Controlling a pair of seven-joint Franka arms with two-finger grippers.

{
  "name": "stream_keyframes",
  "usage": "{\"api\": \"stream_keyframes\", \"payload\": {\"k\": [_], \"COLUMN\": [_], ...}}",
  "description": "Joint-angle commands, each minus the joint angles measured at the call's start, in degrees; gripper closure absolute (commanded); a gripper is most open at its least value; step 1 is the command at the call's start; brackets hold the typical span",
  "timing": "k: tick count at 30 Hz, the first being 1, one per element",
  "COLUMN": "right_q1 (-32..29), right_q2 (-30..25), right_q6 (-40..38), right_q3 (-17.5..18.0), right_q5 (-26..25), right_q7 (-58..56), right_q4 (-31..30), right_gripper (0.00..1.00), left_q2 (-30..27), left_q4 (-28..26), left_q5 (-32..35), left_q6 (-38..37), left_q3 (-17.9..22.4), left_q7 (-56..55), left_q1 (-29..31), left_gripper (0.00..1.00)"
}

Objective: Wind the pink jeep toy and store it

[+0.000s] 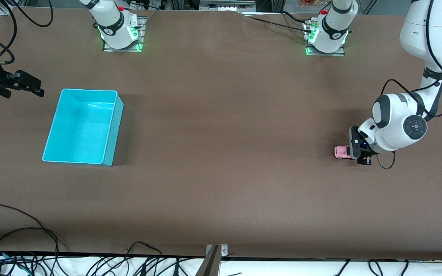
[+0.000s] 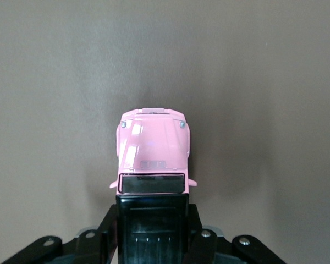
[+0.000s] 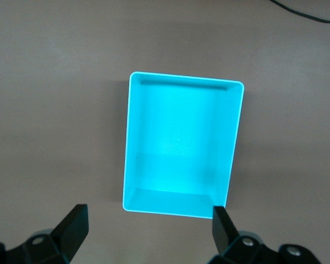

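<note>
The pink jeep toy [image 1: 342, 152] rests on the brown table toward the left arm's end. In the left wrist view its pink hood [image 2: 152, 146] points away from the gripper, and its black roof lies between the fingers. My left gripper [image 1: 360, 155] is low at the table and shut on the jeep's rear body; its fingers [image 2: 106, 234] press both sides of the roof. My right gripper [image 1: 37, 89] hangs open and empty in the air beside the turquoise bin [image 1: 117, 130], at the right arm's end. The right wrist view shows that bin [image 3: 126, 148] empty.
Both arm bases [image 1: 120, 28] stand along the table's edge farthest from the front camera. Cables [image 1: 21, 230] lie along the table's edge nearest the front camera. A wide stretch of bare brown table separates the bin from the jeep.
</note>
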Motion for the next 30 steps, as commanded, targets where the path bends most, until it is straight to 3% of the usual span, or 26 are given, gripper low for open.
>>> {"api": "stream_keyframes", "payload": {"k": [1,30], "right_q1": [-0.2,-0.2], "right_q2": [0.0,0.0], "right_q6": [-0.1,-0.1], "right_q3": [0.0,0.0], "right_q5": [1.1,1.1], "right_q7": [0.6,0.6], "right_q4": [0.4,0.5], "right_gripper": [0.0,0.0], "left_q2": [1.2,5.6], "left_q4": [0.6,7.3], "left_q5": [1.1,1.1], "left_q6": [-0.2,-0.2], "left_q3": [-0.2,-0.2], "left_q7": [3.2,20.5], "left_q1": [3.6,17.5], "left_gripper": [1.0,1.0]}}
